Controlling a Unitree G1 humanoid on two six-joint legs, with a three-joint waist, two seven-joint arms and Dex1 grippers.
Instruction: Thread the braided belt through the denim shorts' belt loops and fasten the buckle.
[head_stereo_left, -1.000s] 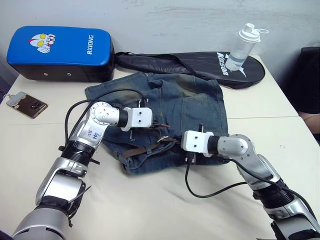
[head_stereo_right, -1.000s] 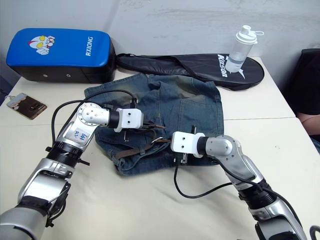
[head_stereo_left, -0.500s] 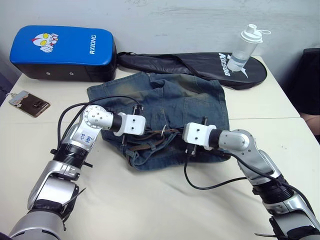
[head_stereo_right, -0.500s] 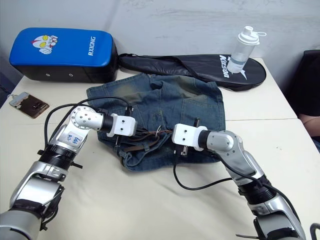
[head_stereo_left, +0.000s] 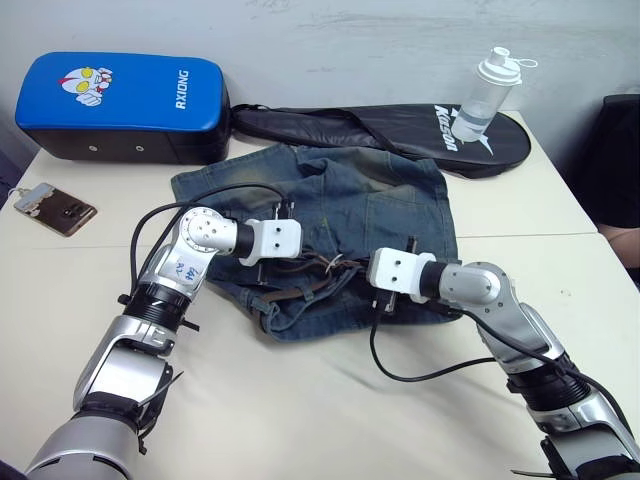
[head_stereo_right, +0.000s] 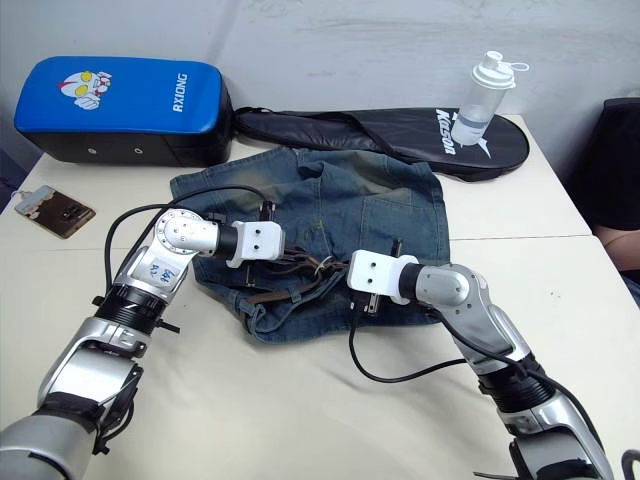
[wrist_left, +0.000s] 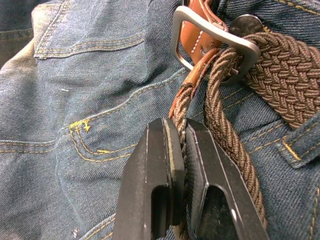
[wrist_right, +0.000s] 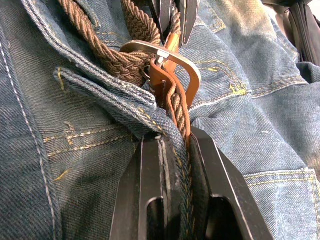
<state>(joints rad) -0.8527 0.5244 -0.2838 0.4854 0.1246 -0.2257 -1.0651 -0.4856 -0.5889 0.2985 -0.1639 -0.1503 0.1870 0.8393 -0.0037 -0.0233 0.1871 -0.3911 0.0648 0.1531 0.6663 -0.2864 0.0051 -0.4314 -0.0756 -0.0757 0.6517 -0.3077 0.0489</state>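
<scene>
Left wrist view puts me right at the work: my left gripper (wrist_left: 184, 150) has its two black fingers pressed together on the long dark-brown braided belt (wrist_left: 280, 70), pinching the narrow tail where the weave runs into a tan leather tip. That tail leads straight away from the fingertips into the small silver rectangular buckle (wrist_left: 212, 37), which lies just ahead, against a round metal jeans button.

In the right wrist view, my right gripper (wrist_right: 176, 145) is clamped on a fold of the faded blue denim shorts (wrist_right: 260, 120) together with the belt strand lying along it, the tan leather end standing up just beyond the fingertips. The buckle sits between the two grippers, and the left fingers show at its far side.

From the head camera the shorts lie crumpled mid-table, waistband toward me, the belt running roughly left to right between the arms. I judge the fastening step is in hand, and it turns on this: the belt's long axis lines up with the left fingers, so the left arm should draw the tail through while the right anchors the waistband.

The wrist views show the pinches; the head views show the overall lie, but not the prong, which I cannot make out anywhere.
</scene>
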